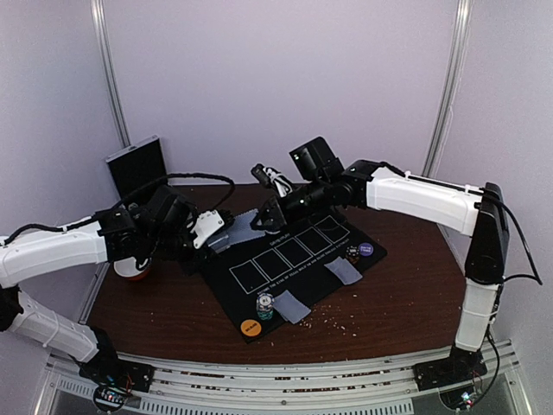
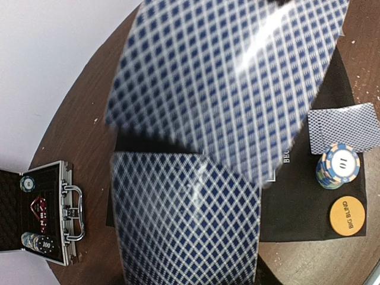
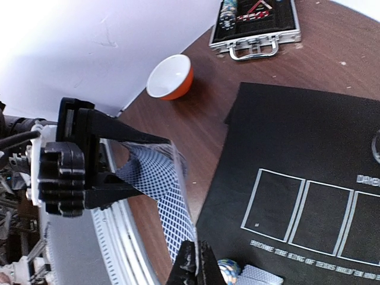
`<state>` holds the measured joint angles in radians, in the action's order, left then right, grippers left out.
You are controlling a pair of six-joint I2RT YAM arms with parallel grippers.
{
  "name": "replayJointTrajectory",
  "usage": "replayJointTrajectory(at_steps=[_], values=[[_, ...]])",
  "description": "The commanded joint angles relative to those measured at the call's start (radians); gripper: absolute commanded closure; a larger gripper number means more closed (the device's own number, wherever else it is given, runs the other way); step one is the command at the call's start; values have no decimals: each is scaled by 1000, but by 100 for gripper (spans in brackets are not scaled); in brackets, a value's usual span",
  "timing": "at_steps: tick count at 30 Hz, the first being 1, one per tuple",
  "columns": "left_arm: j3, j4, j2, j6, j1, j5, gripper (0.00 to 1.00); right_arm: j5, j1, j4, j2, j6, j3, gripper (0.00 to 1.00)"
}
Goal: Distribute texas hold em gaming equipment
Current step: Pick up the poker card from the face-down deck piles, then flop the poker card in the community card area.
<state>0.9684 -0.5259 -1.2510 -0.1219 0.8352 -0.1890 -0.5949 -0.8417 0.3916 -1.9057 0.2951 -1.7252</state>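
My left gripper (image 1: 216, 232) is shut on a deck of blue-backed playing cards (image 2: 184, 219) above the mat's left corner; the deck hides its fingers in the left wrist view. My right gripper (image 3: 200, 264) is shut on the edge of the top card (image 2: 237, 83), which bends up off the deck (image 3: 151, 172). On the black mat (image 1: 294, 259) lie face-down cards (image 1: 290, 304) beside a chip stack (image 1: 265, 304) and an orange disc (image 1: 251, 328). More cards (image 1: 346, 271), chips (image 1: 352, 252) and a purple disc (image 1: 366, 249) sit at the right.
A red-and-white bowl (image 1: 134, 270) stands on the table under the left arm. The silver case (image 1: 138, 169) lies open at the back left, with chips inside (image 2: 35, 240). A white wall runs along the table's left edge.
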Motion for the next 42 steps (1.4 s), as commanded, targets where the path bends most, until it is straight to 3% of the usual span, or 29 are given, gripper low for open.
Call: replayJointTrajectory(at_steps=[1,6,15,24,32,42], values=[[-8,78,-20,82,-36,-78,60,258,16,94,83,-140,14,100],[-20,82,-7,138,-103,-115,60,697,-35,62,92,-481,92,100],[-24,58,32,191,-207,-149,60,899,-176,-274,-140,-1084,85,100],[-46,71,63,161,-241,-129,60,827,-196,-118,-320,-1204,-37,100],[-54,81,70,150,-252,-114,60,759,-210,-5,-376,-1241,-79,100],[-57,79,80,146,-255,-104,60,776,-219,17,-419,-1291,-133,100]])
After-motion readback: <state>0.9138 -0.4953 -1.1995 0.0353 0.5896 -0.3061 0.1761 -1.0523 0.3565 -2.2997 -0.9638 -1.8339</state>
